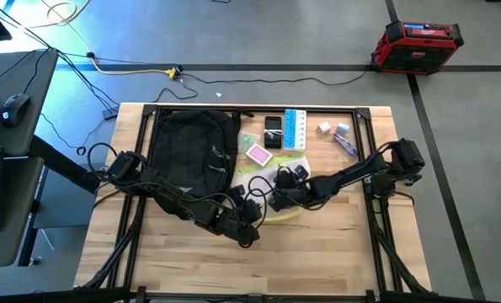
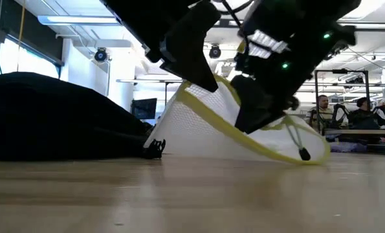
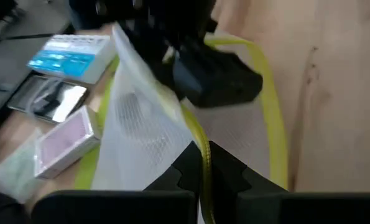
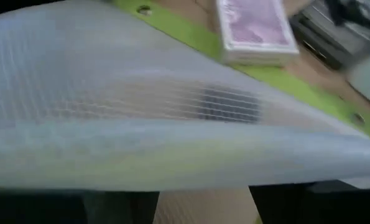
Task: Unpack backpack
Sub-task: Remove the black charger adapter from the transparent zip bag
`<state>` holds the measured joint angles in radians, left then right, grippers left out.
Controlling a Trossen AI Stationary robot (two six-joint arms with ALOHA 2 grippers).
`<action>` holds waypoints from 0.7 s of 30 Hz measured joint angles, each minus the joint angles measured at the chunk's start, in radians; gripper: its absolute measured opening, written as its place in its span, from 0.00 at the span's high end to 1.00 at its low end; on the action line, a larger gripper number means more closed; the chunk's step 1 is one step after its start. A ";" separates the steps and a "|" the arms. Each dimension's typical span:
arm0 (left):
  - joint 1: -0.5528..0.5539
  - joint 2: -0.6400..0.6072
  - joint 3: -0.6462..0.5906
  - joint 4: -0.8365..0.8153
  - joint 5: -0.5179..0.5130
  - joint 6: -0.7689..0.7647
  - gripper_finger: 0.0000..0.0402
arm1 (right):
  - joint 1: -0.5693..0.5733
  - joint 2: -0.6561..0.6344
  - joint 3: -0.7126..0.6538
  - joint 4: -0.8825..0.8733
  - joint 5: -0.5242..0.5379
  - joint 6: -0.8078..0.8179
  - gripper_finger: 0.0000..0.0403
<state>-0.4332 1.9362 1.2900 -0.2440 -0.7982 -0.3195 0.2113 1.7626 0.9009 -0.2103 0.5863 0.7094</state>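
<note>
Unpacking looks well advanced: backpack (image 1: 193, 156) lies at the table's (image 1: 343, 244) far left, several small items along the far edge. Left gripper (image 3: 204, 167) pinches the mesh pouch's (image 2: 211, 129) yellow rim mid-table; right gripper (image 1: 282, 199) seems half-spread at it, contents unclear.

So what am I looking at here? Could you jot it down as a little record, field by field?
Setting: wooden table, two dark arms
Backpack: black, lying on the table's left part
Mesh pouch: white with yellow trim, tilted up off the table, between both tools
Left tool: shut on the pouch's yellow edge
Right tool: at the pouch; grip unclear
Already out: pink card box, black phone, blue-and-white strip, small items further right
Background: people seated beyond the table
</note>
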 joint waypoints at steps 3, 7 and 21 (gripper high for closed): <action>0.000 0.000 0.000 -0.005 -0.012 0.000 1.00 | -0.017 0.031 0.000 0.061 -0.078 -0.037 0.45; 0.001 0.000 0.000 -0.007 -0.048 0.002 1.00 | -0.020 0.063 0.000 0.068 -0.135 -0.013 0.38; -0.006 0.000 0.000 -0.022 -0.176 0.036 1.00 | -0.027 0.106 0.000 0.066 0.160 0.132 0.33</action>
<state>-0.4390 1.9362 1.2900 -0.2660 -0.9745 -0.2836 0.1845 1.8689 0.9005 -0.1446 0.7459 0.8414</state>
